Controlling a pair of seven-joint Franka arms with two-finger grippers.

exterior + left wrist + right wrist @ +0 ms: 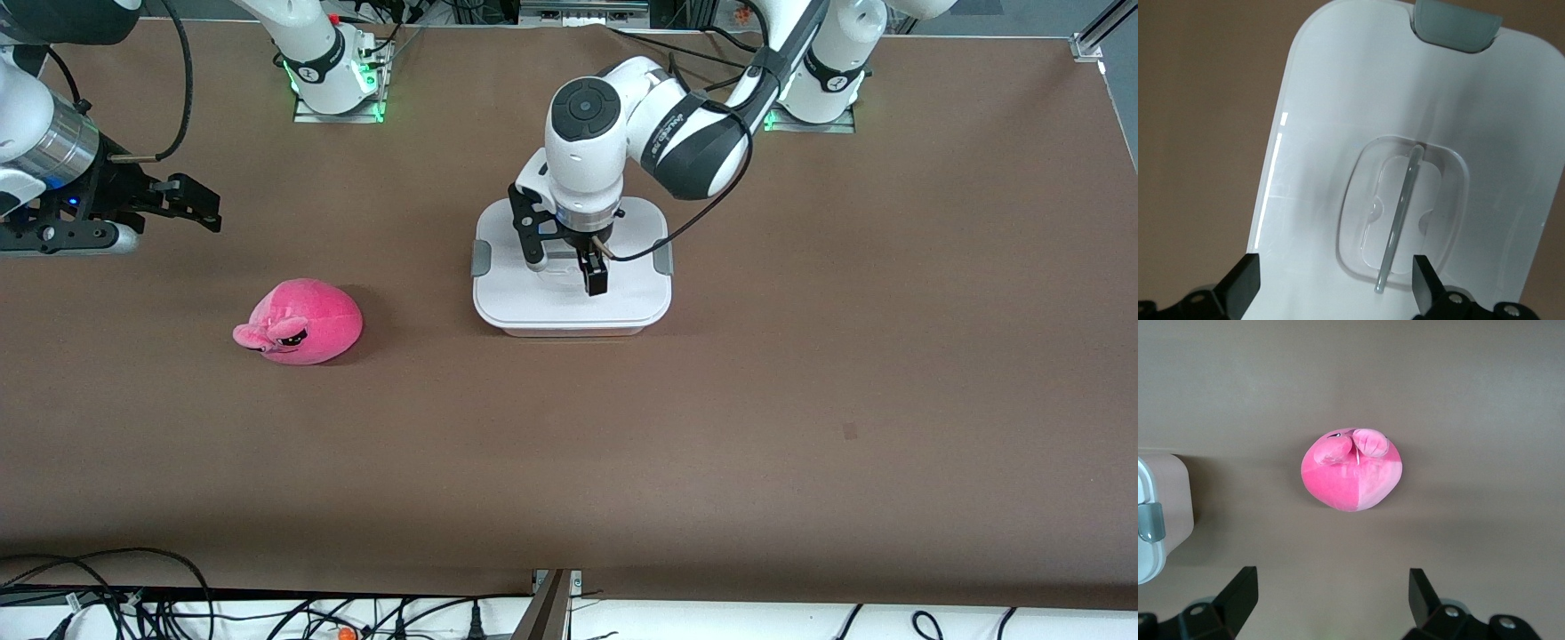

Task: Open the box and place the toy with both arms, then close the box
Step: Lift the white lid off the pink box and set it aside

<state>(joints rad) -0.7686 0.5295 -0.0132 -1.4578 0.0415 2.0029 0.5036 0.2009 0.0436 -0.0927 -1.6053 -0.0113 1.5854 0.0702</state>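
the brown table point(800, 373) carries the box point(571, 307) near its middle, white lid on, a grey clip point(480, 259) at each short end; its contents cannot be seen. the toy point(300, 322) lies on the table well apart from the box, toward the right arm's end and slightly nearer the front camera. the left gripper point(569, 267) hangs just over the lid, jaws apart, holding nothing; the left wrist view shows the recessed handle point(1399, 215) between them. the right gripper point(182, 200) hovers over bare table at the right arm's end, jaws spread wide and empty; the right wrist view shows the toy and the box's pale pink corner.
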